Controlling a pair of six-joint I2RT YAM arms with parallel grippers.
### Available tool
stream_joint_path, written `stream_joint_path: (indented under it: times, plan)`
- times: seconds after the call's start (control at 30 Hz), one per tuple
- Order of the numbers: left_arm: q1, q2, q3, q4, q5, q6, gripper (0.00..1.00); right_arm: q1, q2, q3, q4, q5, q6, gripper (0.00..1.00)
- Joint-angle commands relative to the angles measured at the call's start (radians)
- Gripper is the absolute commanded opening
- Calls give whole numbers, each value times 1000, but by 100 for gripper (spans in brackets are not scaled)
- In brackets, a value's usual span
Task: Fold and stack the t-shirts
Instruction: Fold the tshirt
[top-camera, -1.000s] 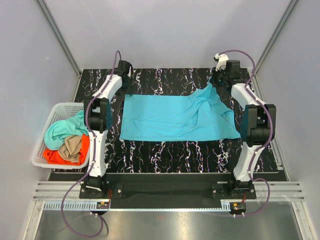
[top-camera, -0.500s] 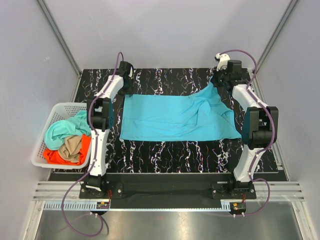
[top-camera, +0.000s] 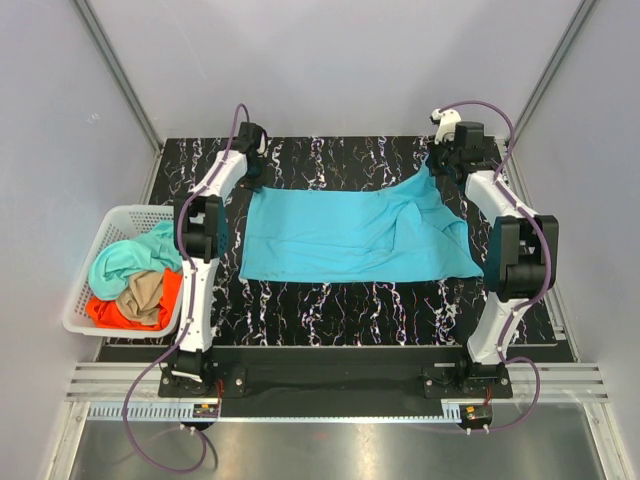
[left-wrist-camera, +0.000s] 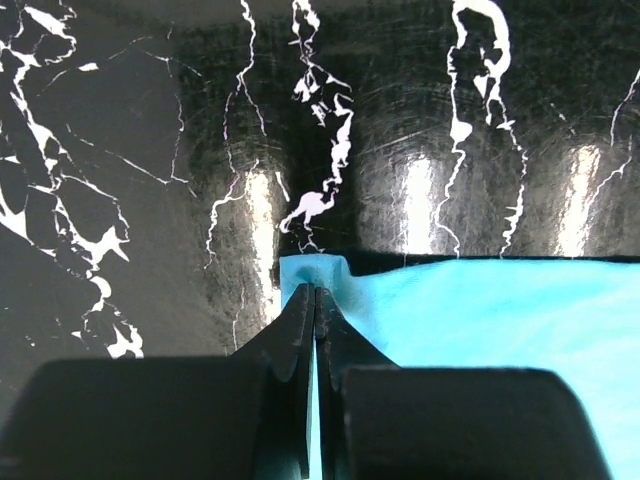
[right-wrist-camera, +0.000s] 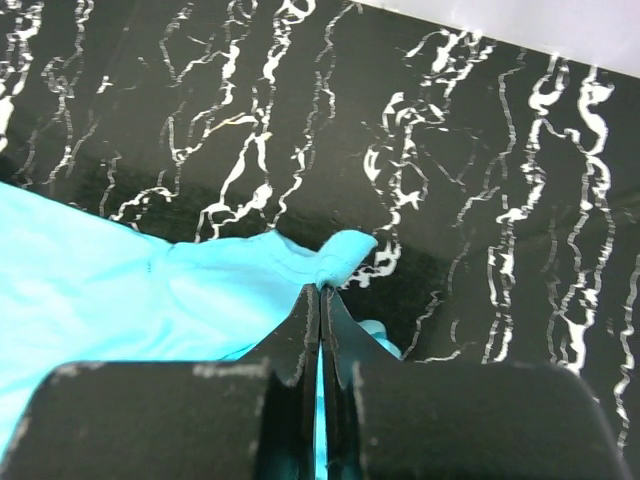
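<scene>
While the cyan t-shirt (top-camera: 340, 240) lies spread mid-frame on the marble table (top-camera: 330, 310), left gripper (left-wrist-camera: 314, 296) pinches its upper-left corner, right gripper (right-wrist-camera: 320, 292) pinches the upper-right corner; both clamped tight on cloth.

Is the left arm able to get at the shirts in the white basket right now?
Probably not yet: the left tool is shut on a corner of the blue shirt. The basket sits beside the left arm, nothing between.
</scene>
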Motion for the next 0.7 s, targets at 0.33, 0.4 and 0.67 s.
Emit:
stream_joint_path:
  times: [0.33,0.4,0.67]
  plan:
    - [16,-201,-73,59,-33,-50,0,2,-143,-37,19,73,-24,0]
    - [16,-218,-85,60,-43,-50,0,5,-152,-46,19,85,-21,0]
    - [16,-289,-157,56,-65,-65,0,3,-200,-71,-53,170,-3,0]
